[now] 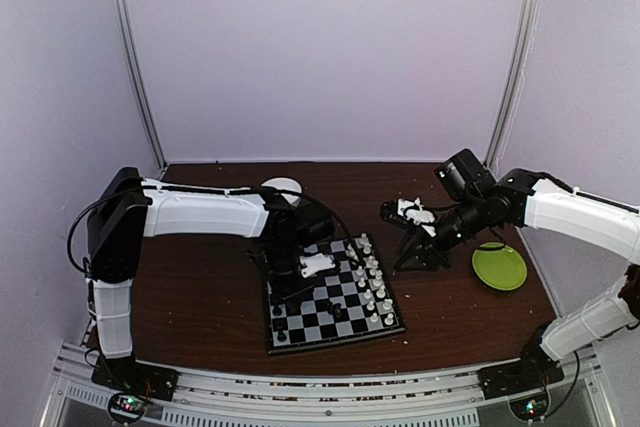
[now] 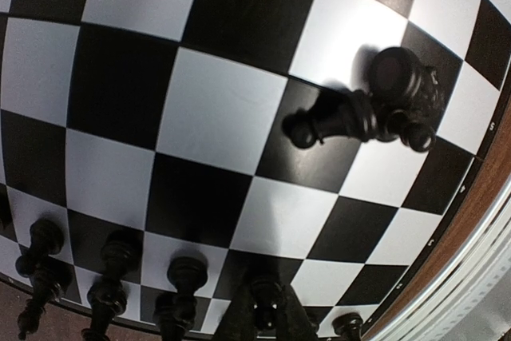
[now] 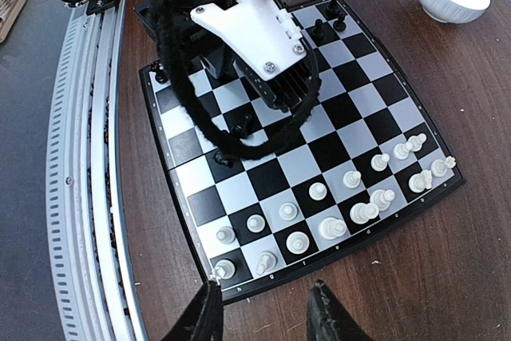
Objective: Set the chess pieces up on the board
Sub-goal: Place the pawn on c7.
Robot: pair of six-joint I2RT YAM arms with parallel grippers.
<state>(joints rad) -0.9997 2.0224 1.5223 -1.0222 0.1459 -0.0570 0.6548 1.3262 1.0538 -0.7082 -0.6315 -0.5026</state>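
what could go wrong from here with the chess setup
1. A black plastic chess piece lies on its side right beside two standing black pieces; grabbing it may topple them.
2. The left gripper has a black piece between its fingers, low by the black edge-row pieces and might knock them when it moves.
3. White plastic pieces stand in two rows along one side of the black-and-white checkered board; the open right gripper has little room there.
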